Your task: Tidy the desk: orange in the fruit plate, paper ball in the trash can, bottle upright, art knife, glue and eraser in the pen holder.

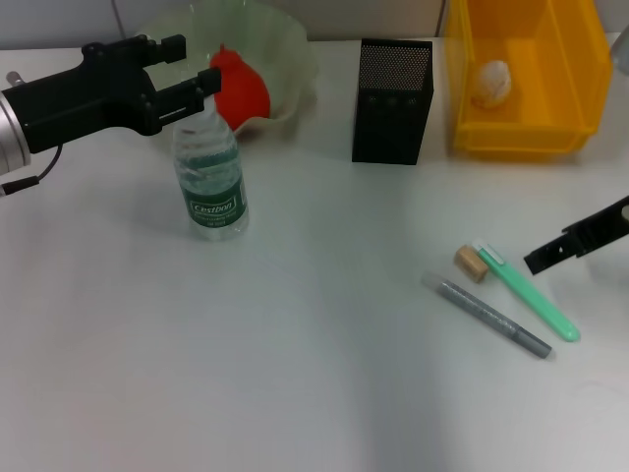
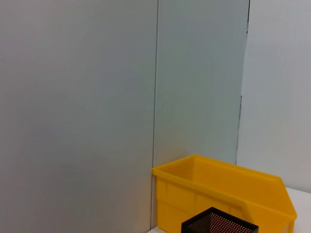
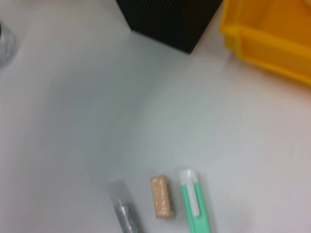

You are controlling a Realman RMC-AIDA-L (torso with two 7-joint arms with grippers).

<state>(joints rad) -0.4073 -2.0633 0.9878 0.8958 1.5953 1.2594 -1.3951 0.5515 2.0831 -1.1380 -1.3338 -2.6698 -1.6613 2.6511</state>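
Head view: left gripper (image 1: pixel 187 74) spread over upright bottle (image 1: pixel 209 177).

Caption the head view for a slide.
Left hand at upright bottle's cap; eraser still on the desk.

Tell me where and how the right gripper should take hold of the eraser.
Grip the eraser across its two long sides, coming straight down from above. It lies flat on the desk as a small block, close between the grey glue stick and the green art knife, so the right gripper probably needs a narrow opening to avoid nudging either.
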